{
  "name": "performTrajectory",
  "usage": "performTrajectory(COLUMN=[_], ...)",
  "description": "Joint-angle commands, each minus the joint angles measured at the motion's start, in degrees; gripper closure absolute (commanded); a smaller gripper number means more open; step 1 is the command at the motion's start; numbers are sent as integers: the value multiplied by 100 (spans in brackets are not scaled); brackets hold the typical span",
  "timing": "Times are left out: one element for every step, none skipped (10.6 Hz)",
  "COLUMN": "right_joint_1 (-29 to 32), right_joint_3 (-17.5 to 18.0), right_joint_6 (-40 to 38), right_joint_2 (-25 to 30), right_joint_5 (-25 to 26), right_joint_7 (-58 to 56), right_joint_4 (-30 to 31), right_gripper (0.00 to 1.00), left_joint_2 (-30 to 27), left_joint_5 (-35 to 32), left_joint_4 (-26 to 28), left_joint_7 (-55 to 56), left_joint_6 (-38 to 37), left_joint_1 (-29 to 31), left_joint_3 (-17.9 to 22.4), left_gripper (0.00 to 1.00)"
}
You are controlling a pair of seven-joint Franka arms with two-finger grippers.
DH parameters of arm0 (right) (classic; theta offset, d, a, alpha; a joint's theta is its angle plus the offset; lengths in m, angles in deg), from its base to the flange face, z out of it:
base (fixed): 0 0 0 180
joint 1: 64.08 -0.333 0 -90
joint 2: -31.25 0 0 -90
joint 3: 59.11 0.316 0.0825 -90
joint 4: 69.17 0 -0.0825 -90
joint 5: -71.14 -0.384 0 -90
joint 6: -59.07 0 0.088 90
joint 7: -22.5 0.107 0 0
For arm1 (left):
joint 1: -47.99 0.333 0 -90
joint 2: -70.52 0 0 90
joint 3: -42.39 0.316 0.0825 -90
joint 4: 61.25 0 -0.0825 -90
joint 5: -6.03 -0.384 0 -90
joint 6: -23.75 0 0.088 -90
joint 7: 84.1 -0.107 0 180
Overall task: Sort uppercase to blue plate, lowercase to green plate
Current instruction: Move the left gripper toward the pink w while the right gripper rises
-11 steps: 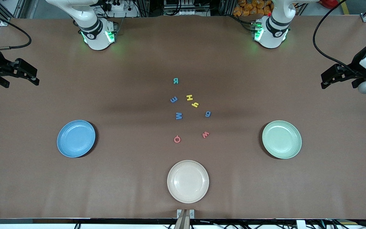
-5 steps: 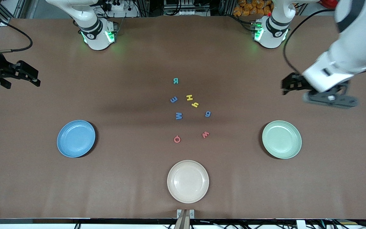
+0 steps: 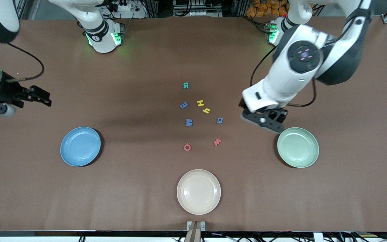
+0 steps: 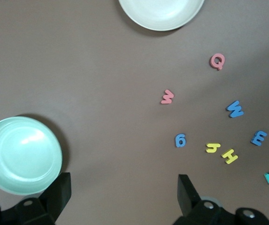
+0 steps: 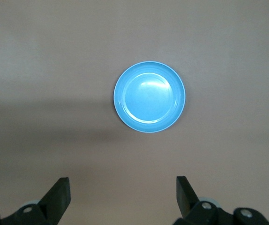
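Observation:
Eight foam letters lie mid-table: teal R (image 3: 186,85), blue m (image 3: 183,105), yellow H (image 3: 200,103), yellow h (image 3: 206,110), blue M (image 3: 189,122), blue g (image 3: 220,120), red w (image 3: 217,142), red Q (image 3: 187,147). The blue plate (image 3: 80,146) and the green plate (image 3: 298,147) are empty. My left gripper (image 3: 260,117) hangs open (image 4: 123,197) over bare table between the g and the green plate (image 4: 22,154). My right gripper (image 3: 43,96) is open (image 5: 123,197) and empty over bare table at the right arm's end, with the blue plate (image 5: 149,97) ahead.
A cream plate (image 3: 198,191) sits empty nearest the front camera, below the letters. The left arm's white wrist and elbow (image 3: 301,57) hang over the table between its base and the green plate. Brown table all around.
The left arm has swung in from the table's end toward the letters and now hangs beside the green plate. The right gripper has shifted slightly inward. No letter has moved.

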Motion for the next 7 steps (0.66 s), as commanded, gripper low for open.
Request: performTrajectory(right_joint_1=[88,140,141,80,9,-43,-53], right_joint_3=[40,40,40,40,49,40,57], right_joint_6=[315,551,771,921,1001,1045,985], right_joint_2=[-561,-851,-1054,-1204,-1318,-1372,-1346], right_joint_5=[-44,-44,-44,-44,-44,-44,-44], right_joint_7=[-34,-34,-34,10,27,19,1], right_joint_4=[-52,-52,-61,-61,-69,-70,-113], right_gripper=[0,0,0,0,0,0,0], left_joint_2=[427,594,718,875,1060,1262,1473], left_joint_5=[-109,-109,-109,-109,-109,-109,-117], left_joint_4=[-132,-149,-149,-158,-176,-176,-176], left_joint_7=[-241,-241,-241,-241,-233,-233,-224], left_joint_6=[400,610,778,901,1129,1462,1796], left_joint_1=[-119,-181,-225,-321,-340,-375,-427], left_joint_3=[-19,-19,-19,7,16,24,33], left_gripper=[0,0,0,0,0,0,0])
